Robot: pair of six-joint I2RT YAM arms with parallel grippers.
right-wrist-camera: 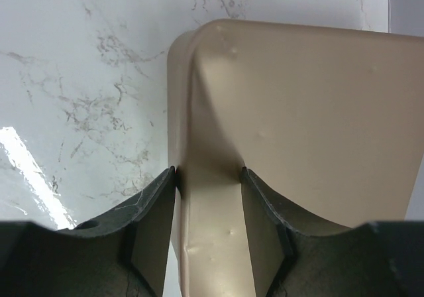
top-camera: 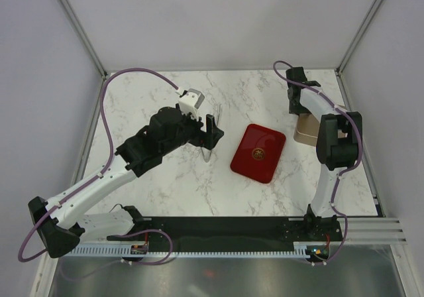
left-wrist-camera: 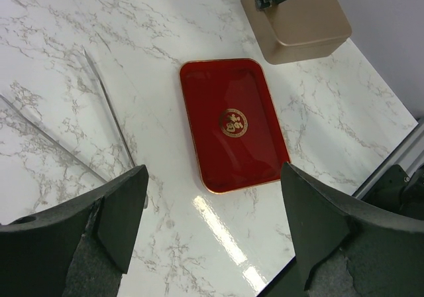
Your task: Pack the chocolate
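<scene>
No chocolate shows in any view. A red tray (top-camera: pixel 258 152) (left-wrist-camera: pixel 232 121) with a gold emblem lies empty at mid-table. To its right sits a tan box (top-camera: pixel 306 132) (left-wrist-camera: pixel 301 28) (right-wrist-camera: pixel 298 105). My right gripper (top-camera: pixel 297 108) (right-wrist-camera: pixel 207 172) reaches down onto the box's far-left corner. Its fingers stand part open at the box's closed top. My left gripper (top-camera: pixel 211 134) (left-wrist-camera: pixel 213 178) hovers over the marble left of the tray, open wide with nothing between its fingers.
Thin metal tongs (left-wrist-camera: pixel 109 105) (top-camera: pixel 207 152) lie on the marble table (top-camera: pixel 165 178) just left of the red tray, under my left gripper. White walls and a metal frame close in the table's sides; a black rail runs along the near edge.
</scene>
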